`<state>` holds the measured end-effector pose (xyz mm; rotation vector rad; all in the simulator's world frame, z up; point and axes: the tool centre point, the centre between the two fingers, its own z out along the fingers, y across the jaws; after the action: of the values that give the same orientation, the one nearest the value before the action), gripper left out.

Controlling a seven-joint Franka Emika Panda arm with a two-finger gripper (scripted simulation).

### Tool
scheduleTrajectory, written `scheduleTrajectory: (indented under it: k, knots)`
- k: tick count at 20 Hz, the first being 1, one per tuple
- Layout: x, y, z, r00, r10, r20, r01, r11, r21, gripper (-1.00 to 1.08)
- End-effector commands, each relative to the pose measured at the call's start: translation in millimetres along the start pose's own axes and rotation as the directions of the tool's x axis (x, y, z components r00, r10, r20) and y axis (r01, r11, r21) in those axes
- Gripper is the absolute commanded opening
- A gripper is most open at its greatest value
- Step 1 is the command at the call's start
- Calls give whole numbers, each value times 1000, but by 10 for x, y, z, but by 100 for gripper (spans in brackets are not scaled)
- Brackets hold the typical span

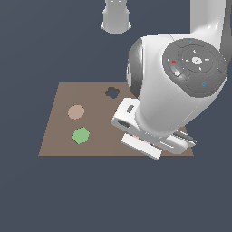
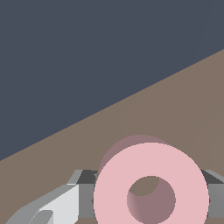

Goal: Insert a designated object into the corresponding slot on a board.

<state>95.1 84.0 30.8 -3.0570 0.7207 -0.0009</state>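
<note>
The pink ring (image 2: 151, 173) fills the near part of the wrist view, held flat with its round hole facing the camera. My gripper (image 2: 151, 197) is shut on it, one grey finger (image 2: 86, 192) on each side. The ring hangs just above the brown board (image 2: 175, 109). In the exterior view my gripper (image 1: 153, 144) is low over the board (image 1: 59, 131) near its front edge on the exterior view's right. There the arm hides the ring almost wholly. The slot is hidden behind the arm.
A dark flower-shaped hole (image 1: 112, 93) sits near the board's back edge. A tan disc (image 1: 76, 111) and a green hexagon (image 1: 80, 135) lie on the board at the exterior view's left. The arm's base (image 1: 116, 18) stands behind the board. Dark floor surrounds it.
</note>
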Motion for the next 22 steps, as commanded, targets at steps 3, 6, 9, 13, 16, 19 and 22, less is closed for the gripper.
scheduleTrajectory:
  k: [3, 6, 9, 13, 16, 19, 22]
  knots:
    - [1, 7, 8, 1000, 1, 0, -1, 1000, -1, -100]
    - [-2, -1, 0, 1000, 0, 0, 0, 1000, 0, -100]
    - [-12, 16, -2, 1000, 1, 0, -1, 1000, 0, -100]
    - [-43, 70, -7, 1000, 7, 0, -7, 1000, 0, -100]
    - [-83, 135, -14, 1000, 14, 0, -14, 1000, 0, -100]
    - [-138, 223, -23, 1000, 23, 0, -23, 1000, -1, -100]
    - [-211, 337, -35, 999, 35, 1, -35, 999, -1, -100]
